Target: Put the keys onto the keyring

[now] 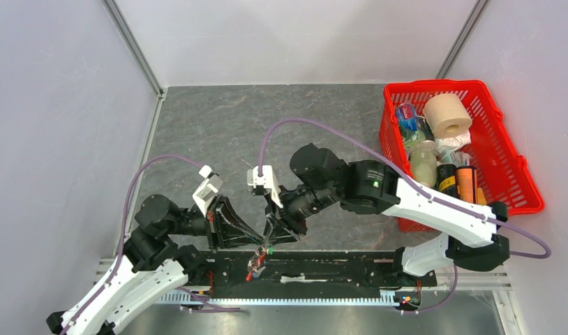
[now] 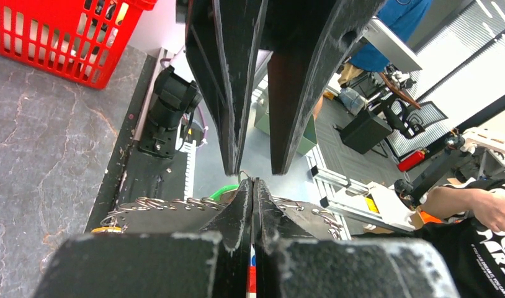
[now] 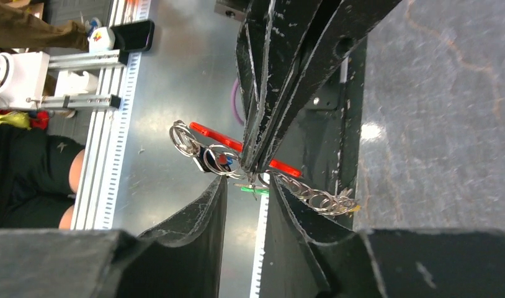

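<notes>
My left gripper [image 1: 259,242] is shut on the keyring; its closed fingertips [image 2: 253,184] pinch the thin silver ring, and a sliver of the red fob [image 2: 251,276] shows between the fingers. In the right wrist view the red fob [image 3: 211,133] hangs behind the left fingers with silver rings [image 3: 222,162] and a chain of rings [image 3: 318,198]. A small green-headed key [image 3: 255,189] hangs just below the pinch point; it also shows in the left wrist view [image 2: 224,189]. My right gripper [image 3: 247,180] is open, one fingertip on each side of the ring and key, tip to tip with the left gripper. The fob [image 1: 252,269] dangles below both.
A red plastic basket [image 1: 508,150] with a toilet roll [image 1: 447,115] and bottles stands at the back right. The black base rail [image 1: 337,269] and the table's near edge lie right under both grippers. White walls enclose the grey table [image 1: 218,132].
</notes>
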Tool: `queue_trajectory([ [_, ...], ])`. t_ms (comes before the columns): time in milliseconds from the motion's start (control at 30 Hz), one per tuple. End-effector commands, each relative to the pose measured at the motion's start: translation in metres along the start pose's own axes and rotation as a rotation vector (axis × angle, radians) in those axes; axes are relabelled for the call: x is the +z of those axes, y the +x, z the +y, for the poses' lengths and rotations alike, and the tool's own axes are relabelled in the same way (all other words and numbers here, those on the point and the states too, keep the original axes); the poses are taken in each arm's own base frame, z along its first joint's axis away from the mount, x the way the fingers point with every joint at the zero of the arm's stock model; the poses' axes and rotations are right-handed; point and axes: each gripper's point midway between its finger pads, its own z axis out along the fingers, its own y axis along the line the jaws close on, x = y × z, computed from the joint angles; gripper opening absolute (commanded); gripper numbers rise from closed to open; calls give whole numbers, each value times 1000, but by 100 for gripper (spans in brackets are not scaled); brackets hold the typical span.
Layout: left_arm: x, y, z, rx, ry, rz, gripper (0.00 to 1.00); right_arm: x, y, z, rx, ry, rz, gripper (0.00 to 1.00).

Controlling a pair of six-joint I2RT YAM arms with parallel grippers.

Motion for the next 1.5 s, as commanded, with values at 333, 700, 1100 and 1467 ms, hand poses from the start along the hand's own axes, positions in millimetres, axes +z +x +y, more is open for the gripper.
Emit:
queue_trajectory([
  [333,-5,-31,-28,144,86,-161,2,-30,-40,11,-47,58,-226,43],
  [700,-8,-40,-38,175,130,-231,2,-22,-38,14,-44,14,-217,39],
  [1100,-10,-45,-39,185,128,-270,2,-17,-38,19,-42,-29,-209,32],
  [1467,-11,-56,-39,194,112,-324,2,-16,-34,26,-54,-67,-207,0],
])
